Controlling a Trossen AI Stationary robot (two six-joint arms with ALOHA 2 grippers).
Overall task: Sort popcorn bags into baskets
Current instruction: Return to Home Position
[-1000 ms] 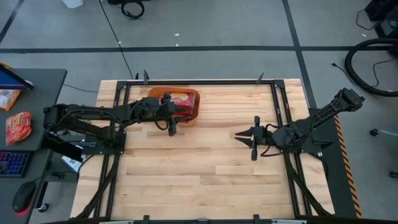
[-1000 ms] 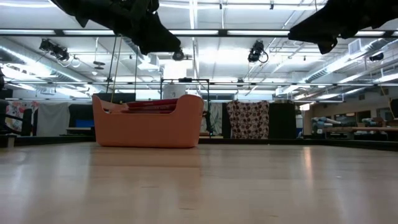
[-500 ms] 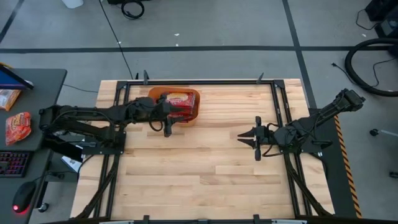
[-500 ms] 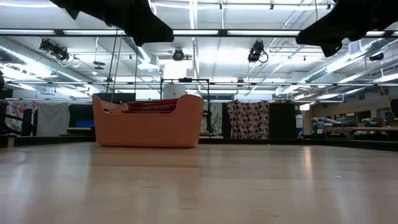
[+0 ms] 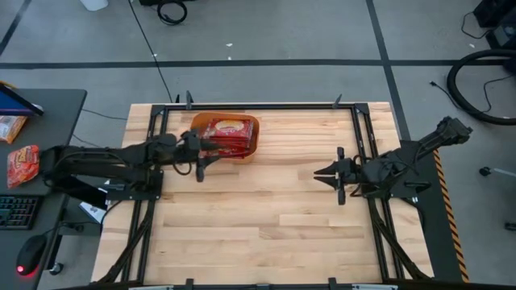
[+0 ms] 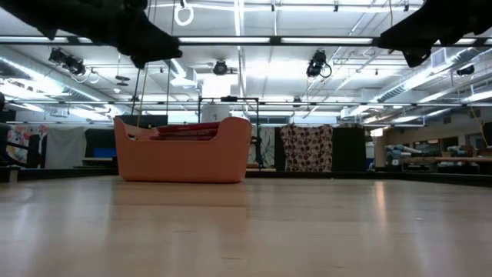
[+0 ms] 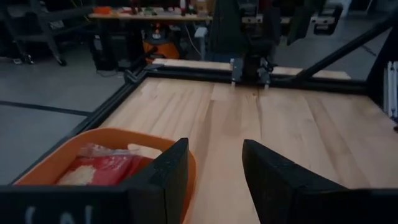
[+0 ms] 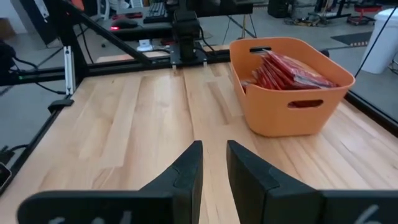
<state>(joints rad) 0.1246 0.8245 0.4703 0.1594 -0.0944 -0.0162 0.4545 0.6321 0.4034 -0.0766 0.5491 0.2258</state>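
Note:
The orange basket stands at the table's far left part and holds several red popcorn bags, which lean on edge inside it. In the low view their tops show above the basket's wall. My left gripper hovers just left of the basket's near side, open, with nothing between its fingers. My right gripper hovers over the right half of the table, pointing toward the basket. Its fingers stand a narrow gap apart and hold nothing.
Black frame rails run along the table's edges. A side desk at the left carries an orange-red packet, a keyboard and a mouse. Bare wood lies between the arms and toward the near edge.
My left gripper has drawn back from over the basket toward the table's left edge, staying open with nothing in it. My right gripper has moved a little toward the table's right edge. The basket and its bags have stayed put.

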